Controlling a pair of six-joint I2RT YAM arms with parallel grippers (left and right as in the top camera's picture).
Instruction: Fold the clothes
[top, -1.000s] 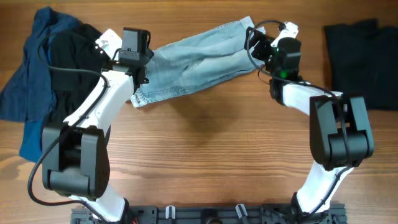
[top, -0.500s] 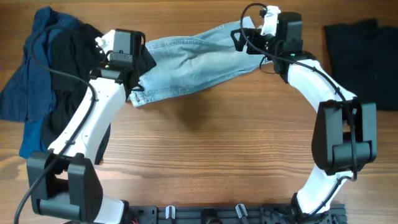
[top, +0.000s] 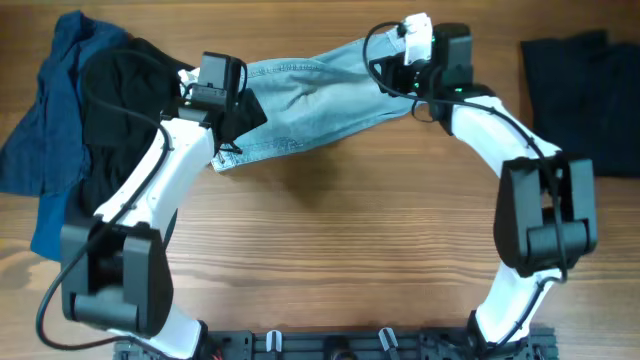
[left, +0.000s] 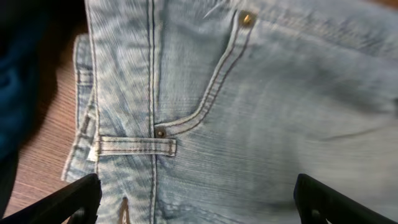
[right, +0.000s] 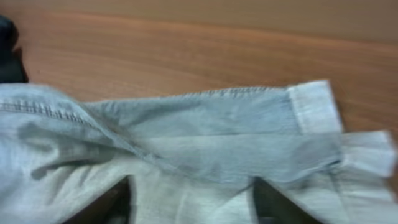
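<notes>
Denim shorts (top: 310, 100) flat on bench (top: 330, 240), far side, between arms. Left fingers (left: 78, 198) wide open over waistband (left: 124, 93), empty. Right fingers (right: 270, 205) part-open over leg, beside cuffed hem (right: 314, 106); not yet gripping. Soft, limp, light: pinch waistband corner and hem.

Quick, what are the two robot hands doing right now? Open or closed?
Left gripper: open over the denim shorts, holding nothing.
Right gripper: at the shorts; part-open, not yet gripping.
</notes>
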